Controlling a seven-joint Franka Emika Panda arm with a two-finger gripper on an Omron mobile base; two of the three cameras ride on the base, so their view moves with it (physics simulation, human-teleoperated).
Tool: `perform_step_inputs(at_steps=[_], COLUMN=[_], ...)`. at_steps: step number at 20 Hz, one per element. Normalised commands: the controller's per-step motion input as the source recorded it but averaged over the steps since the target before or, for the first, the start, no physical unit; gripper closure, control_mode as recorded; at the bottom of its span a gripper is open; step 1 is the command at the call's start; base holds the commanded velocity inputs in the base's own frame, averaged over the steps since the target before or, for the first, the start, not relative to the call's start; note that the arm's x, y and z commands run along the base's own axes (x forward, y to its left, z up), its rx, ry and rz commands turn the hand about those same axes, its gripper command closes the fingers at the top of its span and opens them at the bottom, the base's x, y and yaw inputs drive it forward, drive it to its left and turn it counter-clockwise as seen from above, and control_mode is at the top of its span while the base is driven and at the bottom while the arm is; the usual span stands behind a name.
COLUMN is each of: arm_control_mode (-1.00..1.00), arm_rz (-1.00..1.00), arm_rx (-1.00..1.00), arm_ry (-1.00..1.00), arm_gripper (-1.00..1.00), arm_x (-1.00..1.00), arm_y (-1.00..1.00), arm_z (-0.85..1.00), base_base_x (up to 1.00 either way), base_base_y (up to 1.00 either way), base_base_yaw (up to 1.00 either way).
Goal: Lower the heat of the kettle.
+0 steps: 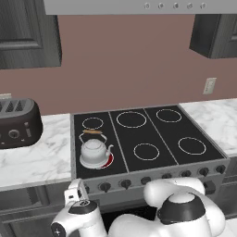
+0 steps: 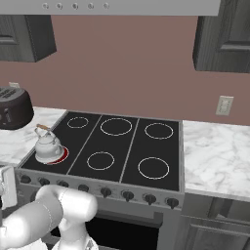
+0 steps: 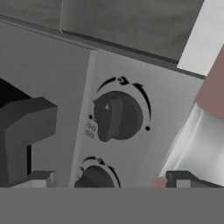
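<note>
Left base view shows the kettle [image 1: 95,150] standing upright on the front left burner of the black stove [image 1: 152,134], with a red glow [image 1: 109,160] showing under its right edge; its spout points right and the orange-brown bar tops its arched handle; to the left of the stove, a dark toaster [image 1: 18,122] sits on the marble counter [image 1: 39,157]; a row of dark knobs [image 1: 126,183] runs along the stove's front panel, and the gripper [image 1: 76,190] hangs just below the left end of that row, in front of the panel. Right base view has the kettle [image 2: 48,146] at the stove's near left corner; a wall outlet [image 2: 224,105] is on the wall right of the stove. Hand view looks close at the panel; one round knob [image 3: 117,116] fills the middle with a second knob [image 3: 95,178] below it; the two finger tips [image 3: 179,178] stand wide apart, touching neither knob, so the hand is open and holds nothing.
</note>
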Motion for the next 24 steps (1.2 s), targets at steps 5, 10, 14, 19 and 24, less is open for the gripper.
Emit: perform_step_inputs(at_steps=[5, 10, 14, 19, 24], arm_control_mode=[-1.00, -1.00, -1.00, -1.00, -1.00], arm_rz=[0.00, 0.00, 0.00, 0.00, 0.00], arm_rx=[-0.02, 0.00, 0.00, 0.00, 0.00], arm_ry=[-0.07, -0.11, -0.10, -0.04, 0.00], arm_gripper=[-1.00, -1.00, -1.00, -1.00, -1.00], arm_x=[0.03, 0.05, 0.06, 0.14, 0.23], arm_y=[0.03, 0.00, 0.00, 0.00, 0.00], arm_z=[-0.13, -0.03, 0.00, 0.00, -0.07], base_base_x=[0.00, 0.00, 0.00, 0.00, 0.00], base_base_y=[0.00, 0.00, 0.00, 0.00, 0.00], base_base_yaw=[0.00, 0.00, 0.00, 0.00, 0.00])
